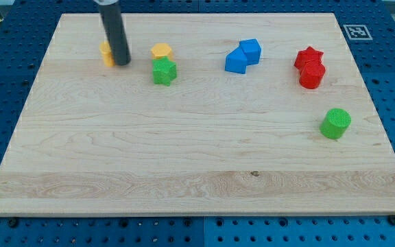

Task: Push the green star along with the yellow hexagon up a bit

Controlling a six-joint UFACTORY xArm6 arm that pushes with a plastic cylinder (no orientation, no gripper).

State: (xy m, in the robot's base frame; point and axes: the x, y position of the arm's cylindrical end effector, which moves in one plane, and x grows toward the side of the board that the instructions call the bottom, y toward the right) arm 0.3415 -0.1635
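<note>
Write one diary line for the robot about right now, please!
tip left of green star, touching neither | yellow hexagon directly above star, adjoining | other yellow block partly behind rod | push pending

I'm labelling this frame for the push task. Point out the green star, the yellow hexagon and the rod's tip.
green star (164,71), camera view, middle of its top face.
yellow hexagon (161,50), camera view, middle of its top face.
my tip (123,62), camera view, the rod's very lower end, left of both blocks.

yellow hexagon (161,50) above green star (163,71)
</note>
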